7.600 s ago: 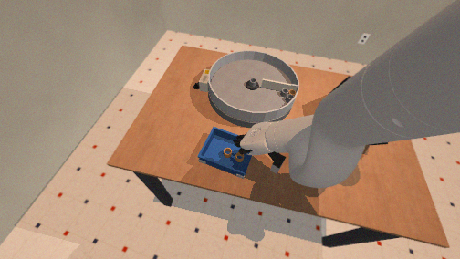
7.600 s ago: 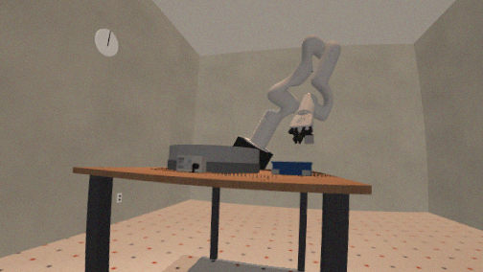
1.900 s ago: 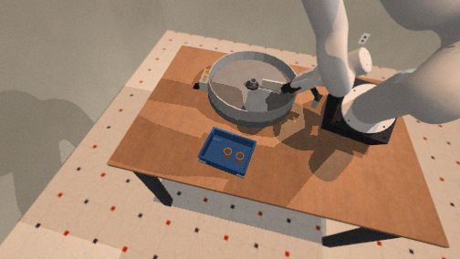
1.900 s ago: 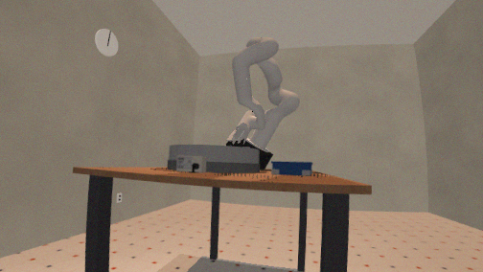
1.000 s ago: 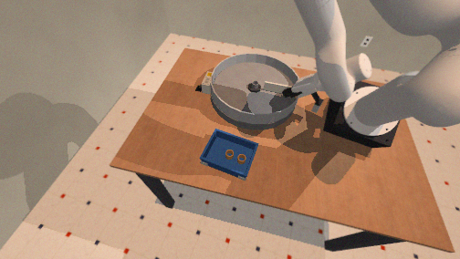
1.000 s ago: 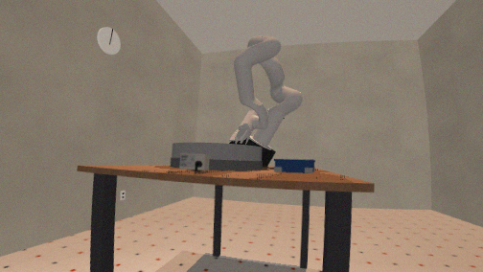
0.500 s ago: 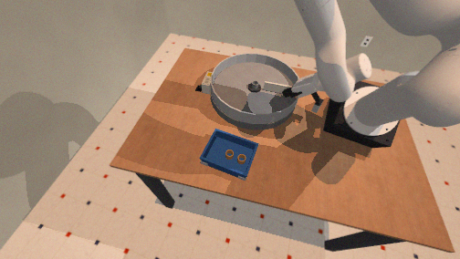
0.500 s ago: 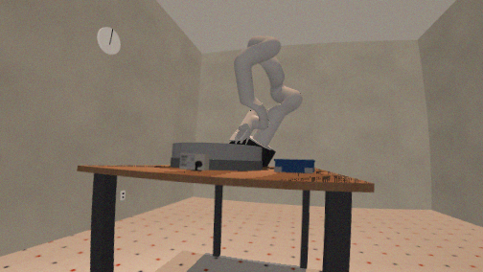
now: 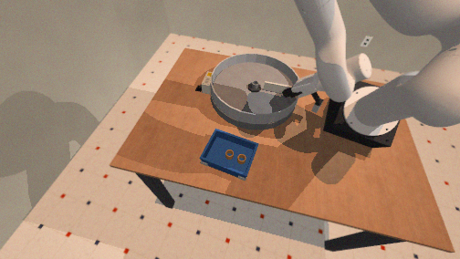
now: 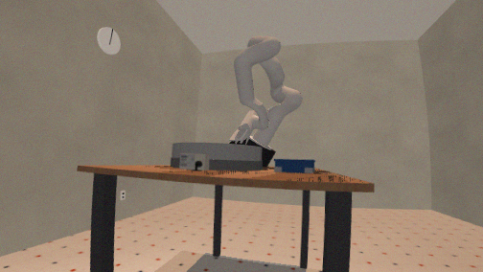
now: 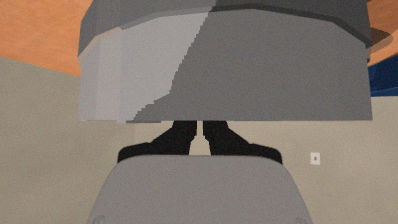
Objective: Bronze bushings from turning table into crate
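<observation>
Top view: two bronze bushings (image 9: 229, 154) (image 9: 242, 158) sit just beside each other in blue crate (image 9: 252, 160) (image 10: 294, 166). My gripper (image 9: 286, 93) (image 10: 233, 143) (image 11: 200, 127) reaches inside rim of turning table (image 9: 256, 121) (image 10: 218, 155) (image 11: 270, 65); fingers nearly together, tips hidden in wrist view, can't tell if they grip anything.

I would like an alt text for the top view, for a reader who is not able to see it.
A robot arm reaches its end effector to the inner right side of a round, walled gray turning table. Nearer the viewer, two bronze bushings stand in a blue crate.
</observation>
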You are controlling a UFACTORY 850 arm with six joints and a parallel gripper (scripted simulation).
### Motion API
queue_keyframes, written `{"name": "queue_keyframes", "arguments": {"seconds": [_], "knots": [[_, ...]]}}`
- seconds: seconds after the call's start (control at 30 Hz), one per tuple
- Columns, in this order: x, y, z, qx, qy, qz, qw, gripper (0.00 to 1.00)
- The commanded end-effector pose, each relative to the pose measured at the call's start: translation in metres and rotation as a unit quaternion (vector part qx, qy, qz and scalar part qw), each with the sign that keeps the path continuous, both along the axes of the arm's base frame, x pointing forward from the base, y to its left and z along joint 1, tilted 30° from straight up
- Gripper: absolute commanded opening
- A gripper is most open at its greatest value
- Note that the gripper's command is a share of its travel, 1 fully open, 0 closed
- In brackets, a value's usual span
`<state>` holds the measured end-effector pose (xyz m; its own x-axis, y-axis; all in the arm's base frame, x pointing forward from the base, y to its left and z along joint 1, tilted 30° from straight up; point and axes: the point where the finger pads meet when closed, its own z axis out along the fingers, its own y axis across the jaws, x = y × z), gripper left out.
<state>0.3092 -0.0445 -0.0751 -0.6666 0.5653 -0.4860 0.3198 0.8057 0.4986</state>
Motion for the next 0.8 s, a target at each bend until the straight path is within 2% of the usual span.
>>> {"name": "queue_keyframes", "arguments": {"seconds": [0.0,0.33,0.57,0.77], "knots": [[0.000,-0.001,0.000,-0.001,0.001,-0.001,1.000,0.00],[0.000,-0.001,0.000,-0.001,0.001,-0.001,1.000,0.00],[-0.001,-0.006,0.008,-0.001,0.001,-0.001,1.000,0.00],[-0.003,-0.018,0.030,-0.001,0.001,-0.001,1.000,0.00]]}}
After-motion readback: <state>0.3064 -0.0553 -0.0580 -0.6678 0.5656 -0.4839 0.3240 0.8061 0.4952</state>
